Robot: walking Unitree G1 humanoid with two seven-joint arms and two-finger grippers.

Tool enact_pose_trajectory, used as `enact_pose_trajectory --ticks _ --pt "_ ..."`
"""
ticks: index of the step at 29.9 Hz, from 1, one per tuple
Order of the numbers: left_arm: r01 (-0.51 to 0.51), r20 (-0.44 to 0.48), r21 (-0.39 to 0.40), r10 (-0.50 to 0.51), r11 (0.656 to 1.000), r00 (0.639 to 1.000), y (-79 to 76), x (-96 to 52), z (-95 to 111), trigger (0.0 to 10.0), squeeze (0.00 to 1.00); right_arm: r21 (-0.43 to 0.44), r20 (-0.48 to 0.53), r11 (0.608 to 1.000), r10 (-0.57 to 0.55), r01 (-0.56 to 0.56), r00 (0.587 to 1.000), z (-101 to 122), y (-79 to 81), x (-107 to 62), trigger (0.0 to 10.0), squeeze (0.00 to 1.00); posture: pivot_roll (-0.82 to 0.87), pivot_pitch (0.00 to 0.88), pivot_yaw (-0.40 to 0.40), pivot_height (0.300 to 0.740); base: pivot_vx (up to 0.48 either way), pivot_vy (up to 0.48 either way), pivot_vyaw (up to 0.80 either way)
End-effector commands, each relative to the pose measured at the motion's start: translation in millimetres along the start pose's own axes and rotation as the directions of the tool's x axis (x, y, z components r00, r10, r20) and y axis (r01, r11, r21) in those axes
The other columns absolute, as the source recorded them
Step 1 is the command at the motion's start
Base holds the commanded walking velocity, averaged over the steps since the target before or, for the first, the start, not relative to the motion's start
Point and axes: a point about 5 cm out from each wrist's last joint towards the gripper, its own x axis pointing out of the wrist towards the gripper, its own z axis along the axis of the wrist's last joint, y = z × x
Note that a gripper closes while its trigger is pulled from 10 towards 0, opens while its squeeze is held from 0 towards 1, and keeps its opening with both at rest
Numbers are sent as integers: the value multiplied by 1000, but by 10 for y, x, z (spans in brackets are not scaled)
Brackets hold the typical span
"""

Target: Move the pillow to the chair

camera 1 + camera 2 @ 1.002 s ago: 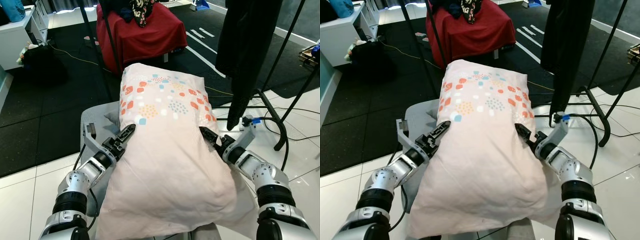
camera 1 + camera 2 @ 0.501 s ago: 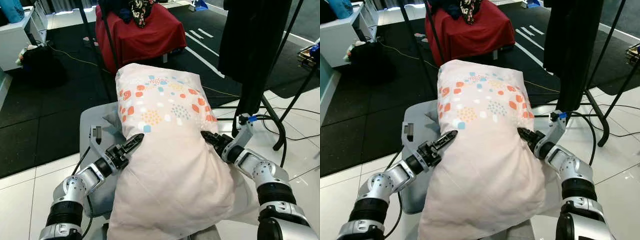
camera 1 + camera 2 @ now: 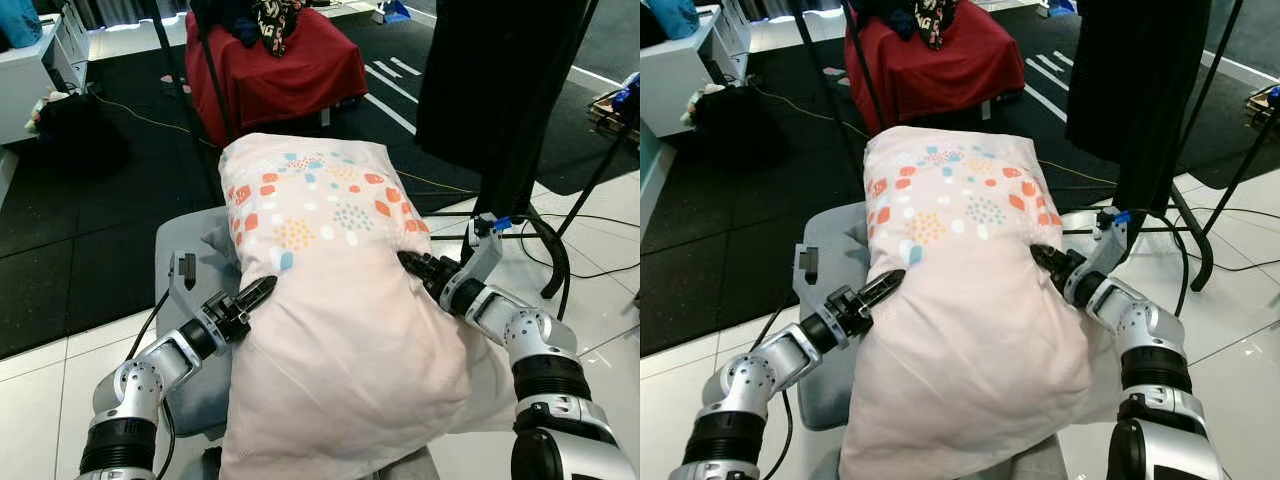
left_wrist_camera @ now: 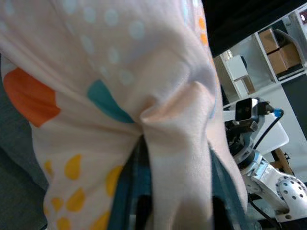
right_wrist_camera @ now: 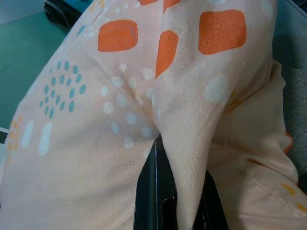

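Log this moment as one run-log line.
stage: carrying | pillow: held between both pincers over grey chair | left pincer: shut on pillow fabric | right pincer: shut on pillow fabric | red-draped seat: beyond

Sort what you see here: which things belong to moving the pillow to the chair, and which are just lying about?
Job in hand:
- pillow
- grey chair under it
- left gripper, pinching pillow fabric
- right gripper, pinching pillow fabric

Lying about:
- red-draped seat
- hanging black garment
- floor cables
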Motion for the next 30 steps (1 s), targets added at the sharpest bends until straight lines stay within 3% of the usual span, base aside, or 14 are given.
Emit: enact_pose_trajectory --ticks 1,3,10,11,12,13,14,16,18,21,24,26,30 --pt "48 -10 -12 -48 999 999 -101 37 -42 0 0 -11 -7 997 81 -81 997 1 179 91 0 0 -189 118 33 540 0 0 0" --pt "55 -2 -8 -55 998 998 -129 41 -31 0 0 -12 -5 996 86 -86 996 8 192 91 0 0 -189 118 33 540 0 0 0" --pt "183 94 11 -184 983 978 -477 125 175 0 0 -43 48 991 127 -125 991 136 335 154 0 0 -188 96 29 540 0 0 0" --pt "222 120 21 -223 975 967 -588 144 222 0 0 -49 52 989 144 -141 988 148 394 179 0 0 -187 87 27 540 0 0 0" --pt "222 120 21 -223 975 967 -588 144 222 0 0 -49 52 989 144 -141 988 148 394 179 0 0 -187 87 27 540 0 0 0" --pt "269 160 30 -270 963 949 -733 170 289 0 0 -61 65 983 178 -174 982 187 504 216 0 0 -182 76 24 540 0 0 0" --pt "269 160 30 -270 963 949 -733 170 289 0 0 -61 65 983 178 -174 982 187 504 216 0 0 -182 76 24 540 0 0 0" --pt "329 221 48 -331 943 917 -956 210 378 0 0 -106 96 969 233 -222 968 283 712 279 0 0 -173 60 19 540 0 0 0" --pt "341 238 53 -344 938 908 -1016 222 397 0 0 -126 109 965 245 -231 963 323 777 297 0 0 -173 60 19 540 0 0 0" --pt "344 264 78 -352 936 898 -1168 271 388 0 0 -186 184 932 343 -310 921 527 1110 323 0 0 -155 32 29 540 0 0 0" --pt "332 267 88 -344 939 900 -1210 283 377 0 0 -206 199 921 371 -331 907 579 1211 315 0 0 -151 32 25 540 0 0 0" --pt "312 278 105 -329 944 902 -1275 284 365 0 0 -225 212 902 415 -369 885 612 1366 294 0 0 -126 24 18 540 0 0 0" --pt "292 286 127 -317 948 904 -1317 276 357 0 0 -233 198 891 437 -391 877 554 1426 297 0 0 -116 8 2 540 0 0 0"
